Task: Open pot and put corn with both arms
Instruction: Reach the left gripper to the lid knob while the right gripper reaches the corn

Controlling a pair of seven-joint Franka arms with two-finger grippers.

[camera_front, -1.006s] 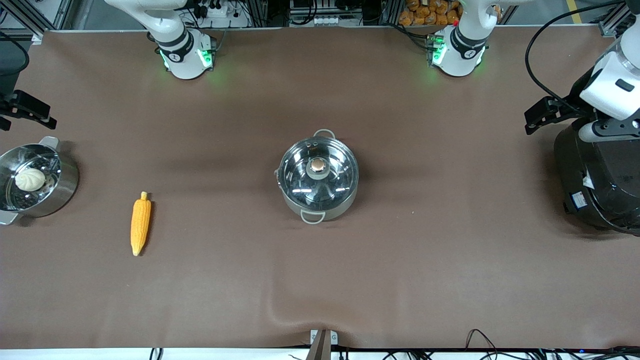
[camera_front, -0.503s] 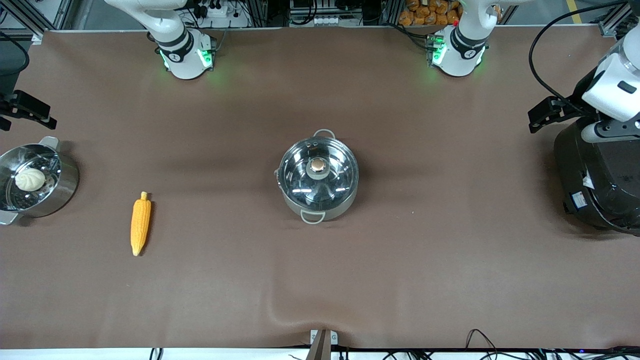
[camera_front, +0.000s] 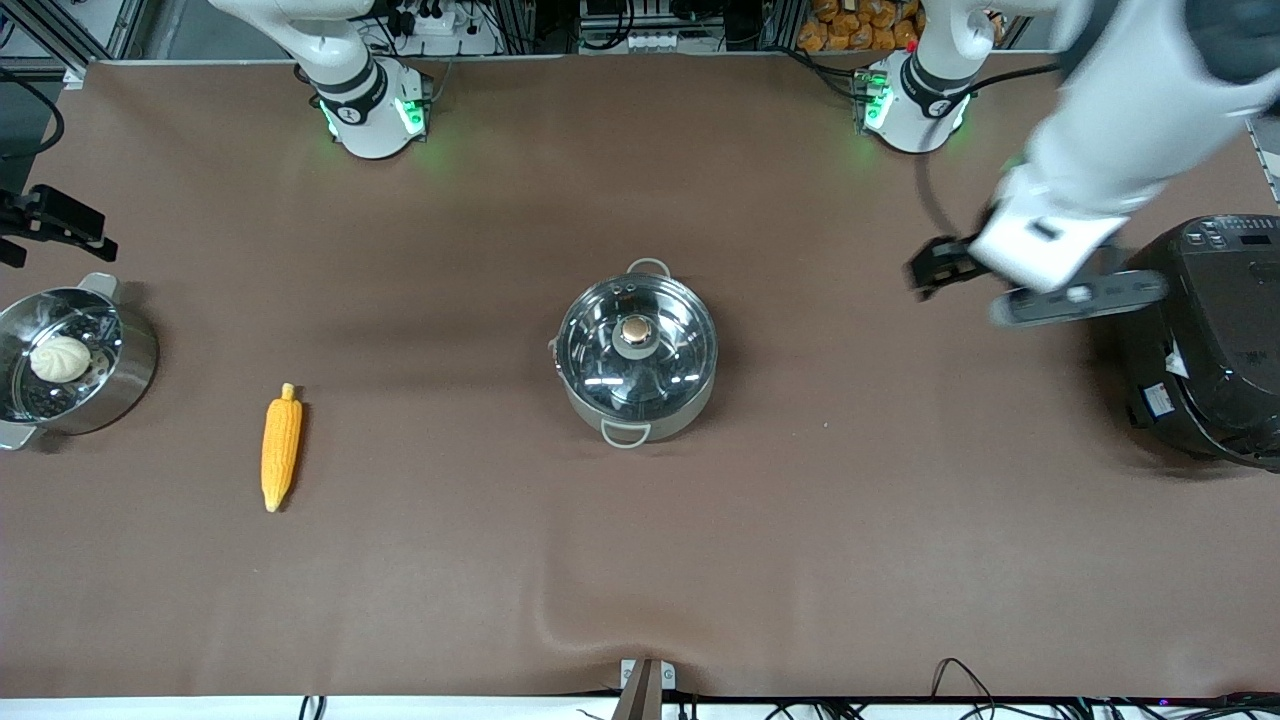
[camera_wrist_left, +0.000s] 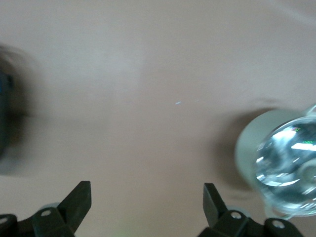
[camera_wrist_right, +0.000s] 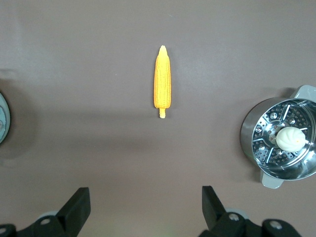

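Observation:
The pot (camera_front: 637, 352) stands at the table's middle, closed by its glass lid with a tan knob (camera_front: 635, 330). The pot also shows in the left wrist view (camera_wrist_left: 281, 165). The corn (camera_front: 281, 447) lies flat toward the right arm's end, nearer the front camera than the pot; it also shows in the right wrist view (camera_wrist_right: 163, 83). My left gripper (camera_front: 932, 268) is open and empty in the air over bare table between the pot and the rice cooker; its own view (camera_wrist_left: 146, 201) shows it open. My right gripper (camera_wrist_right: 145, 205) (camera_front: 55, 225) is open and empty, up by the steamer pot.
A steel steamer pot (camera_front: 130, 365) with a white bun (camera_front: 60, 358) stands at the right arm's end, beside the corn. A big black rice cooker (camera_front: 1215, 340) stands at the left arm's end. Brown cloth covers the table (camera_front: 850, 520).
My left arm has swung from over the rice cooker toward the pot. The right arm, pot and corn have not moved.

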